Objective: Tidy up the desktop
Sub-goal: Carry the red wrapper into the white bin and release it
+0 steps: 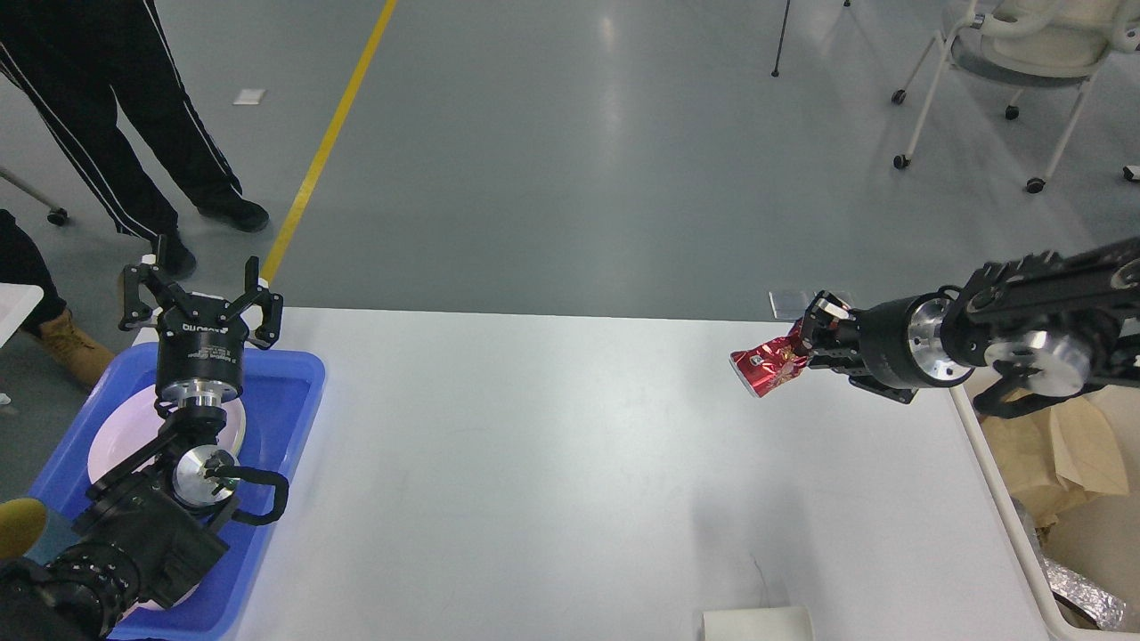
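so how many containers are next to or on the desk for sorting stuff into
2: a blue tray at the left end of the desktop, holding a white plate, and a cream bin off the right edge. Others may lie outside the view.

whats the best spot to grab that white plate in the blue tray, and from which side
Judging by its pose, take the white plate at its raised rim, coming from above with the fingers astride the edge. It lies flat in the blue tray, partly hidden under the left gripper, which is open.

Crumpled glossy red foil wrapper [768, 370], shiny and wrinkled, at right gripper [806, 338] tips. Large white matte smooth desktop [552, 463] below it. Glossy blue plastic tray [276, 401] under left gripper [201, 287]. Brushed-metal wrist ring [926, 343] behind.
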